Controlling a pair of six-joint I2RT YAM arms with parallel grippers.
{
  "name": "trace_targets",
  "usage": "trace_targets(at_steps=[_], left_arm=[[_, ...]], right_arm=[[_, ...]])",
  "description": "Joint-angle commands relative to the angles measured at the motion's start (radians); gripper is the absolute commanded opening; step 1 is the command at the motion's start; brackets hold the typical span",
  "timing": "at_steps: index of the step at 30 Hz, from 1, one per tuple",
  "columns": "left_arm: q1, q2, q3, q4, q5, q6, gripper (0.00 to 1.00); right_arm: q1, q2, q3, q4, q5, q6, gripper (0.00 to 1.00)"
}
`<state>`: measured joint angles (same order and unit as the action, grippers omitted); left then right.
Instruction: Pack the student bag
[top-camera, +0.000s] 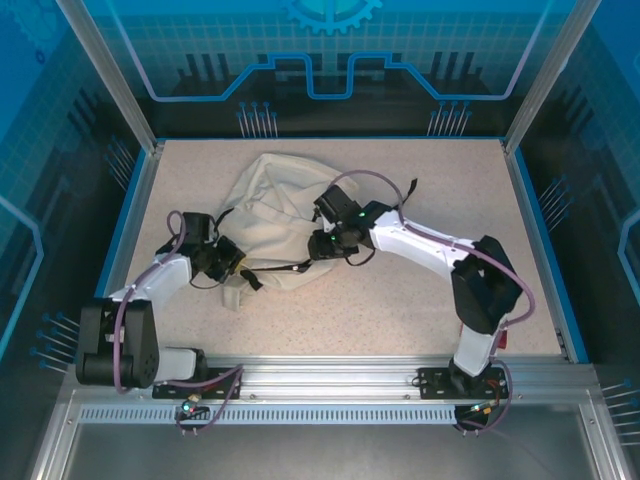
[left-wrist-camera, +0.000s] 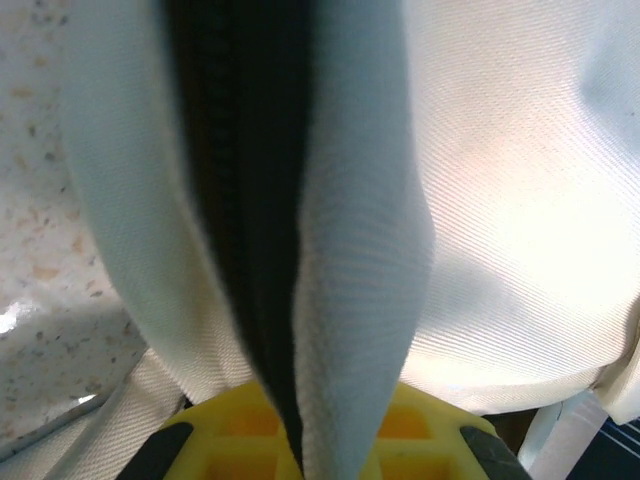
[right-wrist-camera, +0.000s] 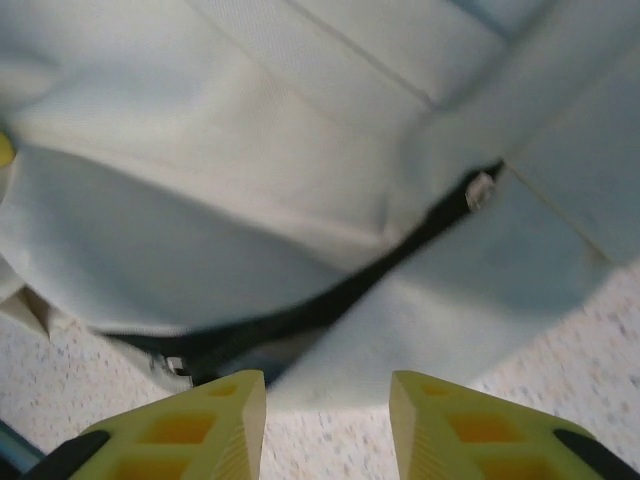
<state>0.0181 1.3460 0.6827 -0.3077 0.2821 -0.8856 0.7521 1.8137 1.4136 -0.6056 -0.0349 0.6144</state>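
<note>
The student bag (top-camera: 268, 212), cream fabric with black zip trim, lies crumpled on the speckled table left of centre. My left gripper (top-camera: 230, 262) is at the bag's near left edge. Its yellow fingers (left-wrist-camera: 225, 425) are shut on a fold of the bag (left-wrist-camera: 350, 260) with the black zip (left-wrist-camera: 245, 200) running along it. My right gripper (top-camera: 322, 246) is at the bag's right side. In the right wrist view this gripper (right-wrist-camera: 328, 405) is open, with bare table between the fingertips (right-wrist-camera: 232, 410), just short of the bag's edge (right-wrist-camera: 400, 330) and its black zip (right-wrist-camera: 330, 305).
A black strap (top-camera: 405, 190) trails from the bag toward the back right. Blue panels and aluminium posts (top-camera: 110, 75) wall in the table (top-camera: 420, 310). A metal rail (top-camera: 330, 375) runs along the near edge between the arm bases.
</note>
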Motion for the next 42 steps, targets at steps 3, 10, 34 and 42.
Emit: trace_targets(at_steps=[3,10,34,42], left_arm=[[0.021,0.081,0.118,-0.025,-0.026,0.125,0.00],[0.022,0.236,0.226,-0.010,0.029,0.211,0.00],[-0.059,-0.234,-0.014,-0.155,0.065,-0.104,0.70],[-0.201,-0.154,-0.084,0.039,0.070,-0.242,0.67]], right_arm=[[-0.047,0.117,0.126,-0.050,0.124,-0.008,0.50],[-0.149,0.193,0.109,-0.018,0.142,0.019,0.58],[-0.021,0.012,-0.027,0.046,-0.134,-0.136,0.55],[0.051,0.078,0.018,0.075,-0.201,-0.111,0.56]])
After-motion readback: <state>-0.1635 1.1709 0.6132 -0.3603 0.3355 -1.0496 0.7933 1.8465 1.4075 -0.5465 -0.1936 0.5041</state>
